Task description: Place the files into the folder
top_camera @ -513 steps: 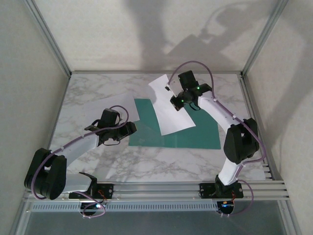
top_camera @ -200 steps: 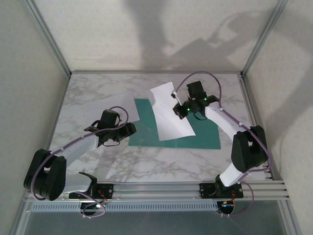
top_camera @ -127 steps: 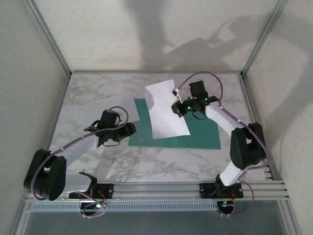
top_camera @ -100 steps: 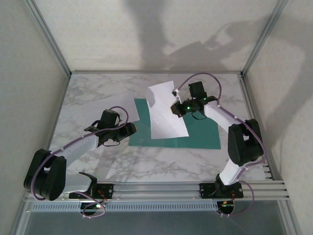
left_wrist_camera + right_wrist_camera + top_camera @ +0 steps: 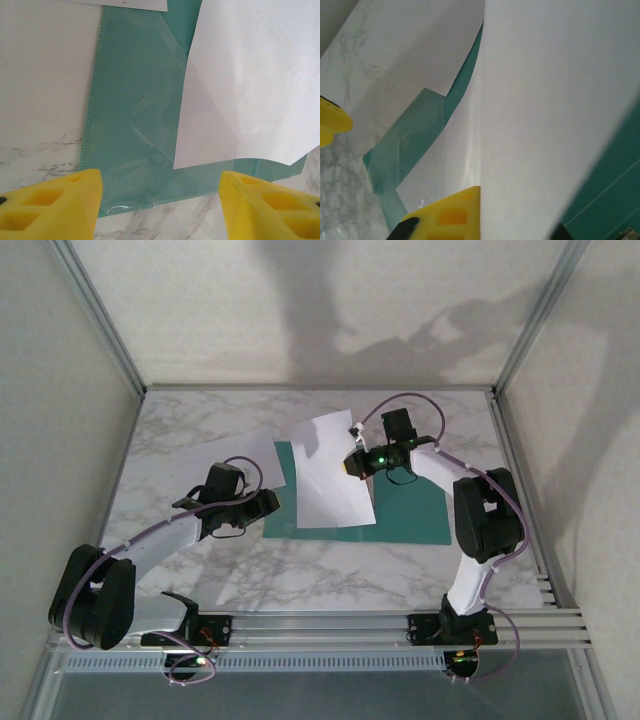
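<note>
Count's easy: white paper sheet (image 5: 335,480) plus a second sheet (image 5: 238,453), so two; one teal folder (image 5: 415,512); left claw (image 5: 272,502) and right claw (image 5: 351,462), two; one marble counter (image 5: 330,575).

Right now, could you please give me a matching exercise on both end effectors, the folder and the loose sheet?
Things: 1 left end effector; 2 right end effector; 3 folder; 4 loose sheet.
States: A teal, partly under the held sheet; B shut on the held sheet; C open, holding nothing; D white, lying by the folder's far left corner.
Pairs: 1-C; 2-B; 3-A; 4-D.
</note>
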